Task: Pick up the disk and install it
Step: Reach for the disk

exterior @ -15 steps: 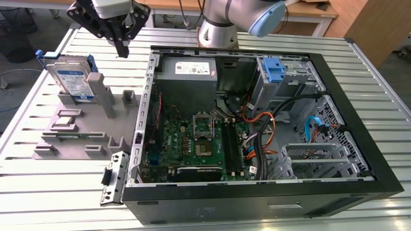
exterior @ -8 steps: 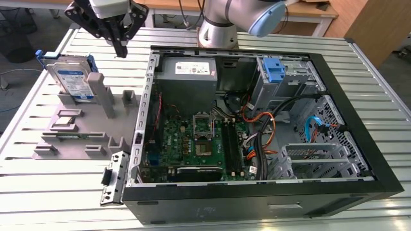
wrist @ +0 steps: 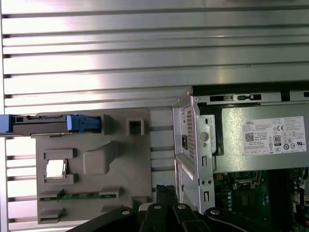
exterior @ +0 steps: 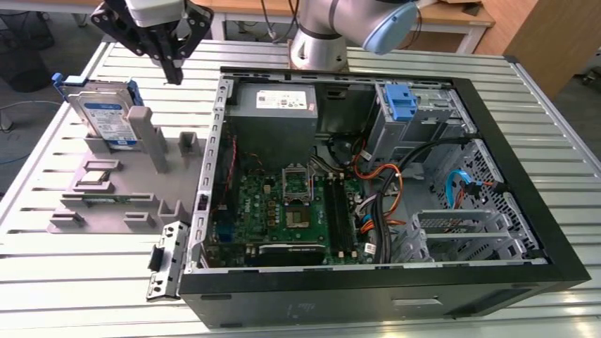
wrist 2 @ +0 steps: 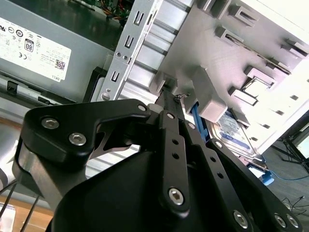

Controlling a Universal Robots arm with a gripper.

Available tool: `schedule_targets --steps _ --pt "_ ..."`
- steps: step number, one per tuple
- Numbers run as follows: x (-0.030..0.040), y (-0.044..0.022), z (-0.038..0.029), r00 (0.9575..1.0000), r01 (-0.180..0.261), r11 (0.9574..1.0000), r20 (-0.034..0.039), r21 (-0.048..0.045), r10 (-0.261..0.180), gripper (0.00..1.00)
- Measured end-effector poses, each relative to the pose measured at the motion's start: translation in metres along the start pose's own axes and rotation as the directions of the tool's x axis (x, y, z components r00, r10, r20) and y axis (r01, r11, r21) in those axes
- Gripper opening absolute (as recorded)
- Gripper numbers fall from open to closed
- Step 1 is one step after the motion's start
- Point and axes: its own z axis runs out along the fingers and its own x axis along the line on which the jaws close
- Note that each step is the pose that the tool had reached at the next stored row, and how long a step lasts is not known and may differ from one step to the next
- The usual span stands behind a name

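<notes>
The disk [exterior: 103,115] stands on edge in a slot at the far end of a grey holder block [exterior: 112,190], at the exterior view's left. Its blue-and-white label and blue side rails show. My gripper [exterior: 174,72] hangs above the table, a little beyond and to the right of the disk, apart from it. Its black fingers are pressed together with nothing between them. In the second wrist view the fingertips [wrist 2: 170,96] meet near the holder, with the disk [wrist 2: 232,130] behind them. The first wrist view sees the disk [wrist: 43,123] edge-on.
An open computer case [exterior: 526,232] fills the middle and the exterior view's right, with a grey power-supply box [exterior: 274,102], a green motherboard [exterior: 281,211], a blue-handled drive bay [exterior: 402,105] and loose cables. The holder also carries a small silver chip [wrist: 56,169] and a memory stick [wrist: 77,195]. The table is ribbed metal [exterior: 75,282].
</notes>
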Motion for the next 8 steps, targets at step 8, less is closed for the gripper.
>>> schedule_targets --steps 8 --pt "0.0107 -0.0008 0.0002 1.0 0.0 1.0 0.0 0.0 0.0 0.1"
